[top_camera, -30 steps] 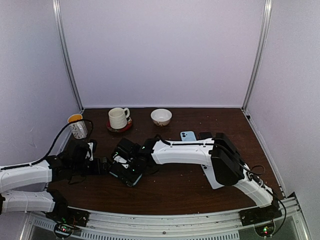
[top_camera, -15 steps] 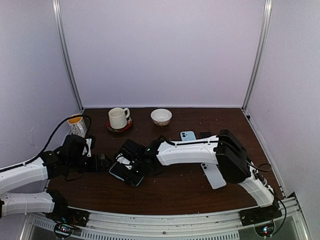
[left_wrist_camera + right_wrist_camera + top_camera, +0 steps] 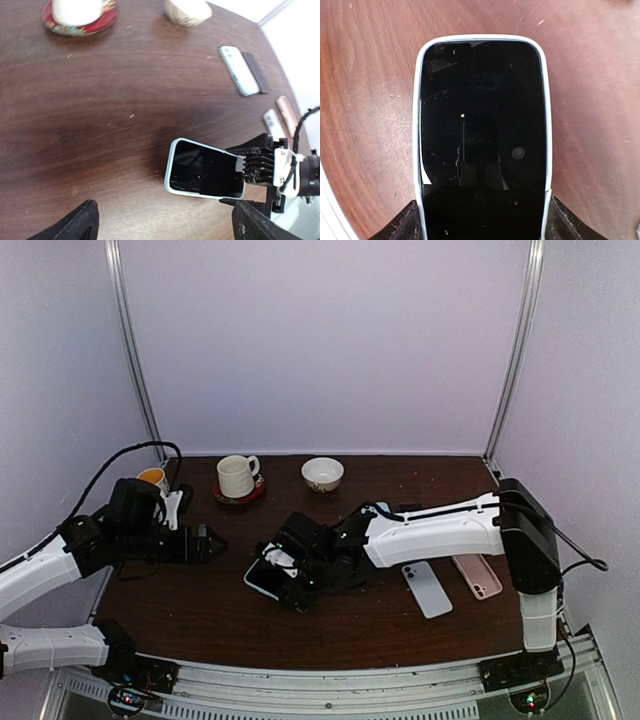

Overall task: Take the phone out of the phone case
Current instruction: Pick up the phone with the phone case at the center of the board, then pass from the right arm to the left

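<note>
White phone case point(image 3: 417, 125), with the phone point(image 3: 482, 125) inside, is clamped between the jaws of our right gripper point(image 3: 482, 224), and we fear it can slip out when the wide-open left gripper point(image 3: 210, 540), well apart, pries it.

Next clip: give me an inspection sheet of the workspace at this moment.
Surface: dark wood table, lightly speckled.
Job's things: phone screen-up, still inside white case.
Clutter: mug on coaster, bowl, cup, blue phone, silver phone, pink phone, dark strip.
Grippers: left gripper open, holding nothing; right gripper shut on the case's long sides.
Cables: black cable arcs over left arm; another at right gripper.
Surroundings: white walls, metal posts.
</note>
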`<action>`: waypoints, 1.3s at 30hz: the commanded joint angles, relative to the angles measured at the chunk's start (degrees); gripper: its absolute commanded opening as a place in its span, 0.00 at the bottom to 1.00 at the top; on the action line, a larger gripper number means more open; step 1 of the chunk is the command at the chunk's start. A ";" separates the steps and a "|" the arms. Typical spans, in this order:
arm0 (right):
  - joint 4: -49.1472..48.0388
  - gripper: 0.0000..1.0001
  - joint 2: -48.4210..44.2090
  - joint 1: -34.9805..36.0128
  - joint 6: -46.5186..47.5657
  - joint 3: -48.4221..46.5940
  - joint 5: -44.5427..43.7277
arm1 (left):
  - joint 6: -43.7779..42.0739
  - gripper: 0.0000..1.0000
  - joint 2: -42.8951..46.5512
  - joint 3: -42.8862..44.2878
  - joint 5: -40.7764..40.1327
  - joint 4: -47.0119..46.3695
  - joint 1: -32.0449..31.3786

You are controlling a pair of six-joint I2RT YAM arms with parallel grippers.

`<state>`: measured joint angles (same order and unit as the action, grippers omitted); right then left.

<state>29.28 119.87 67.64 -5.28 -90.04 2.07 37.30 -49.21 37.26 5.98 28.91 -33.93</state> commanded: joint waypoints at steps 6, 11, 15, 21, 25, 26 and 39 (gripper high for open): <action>-7.48 0.46 -13.17 0.31 2.61 6.88 -6.87 | -3.73 0.91 -1.29 9.38 8.47 4.62 0.47; -8.15 0.46 -18.60 0.30 4.51 9.35 -8.67 | -2.56 0.85 -2.12 13.43 12.05 5.64 0.45; -8.71 0.45 -22.61 0.31 7.82 10.87 -10.51 | -2.33 0.81 -2.44 16.19 14.95 5.64 0.45; -12.51 0.46 -29.54 0.54 10.92 15.35 -11.37 | -2.32 0.79 -4.72 16.86 23.48 1.64 0.45; -15.39 0.46 -33.74 0.74 11.43 17.89 -10.80 | -2.42 0.77 -6.97 17.08 28.29 -0.66 0.45; -15.90 0.45 -34.47 0.86 11.33 18.23 -10.36 | -1.91 0.77 -7.40 16.83 29.89 -2.20 0.45; -18.03 0.46 -36.01 3.74 13.40 17.86 -8.87 | 6.10 0.67 -10.57 12.83 36.98 -18.41 -2.25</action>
<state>16.78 85.73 70.39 7.16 -71.26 -6.92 41.71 -59.16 51.00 41.23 16.56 -35.38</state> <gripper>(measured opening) 0.752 0.696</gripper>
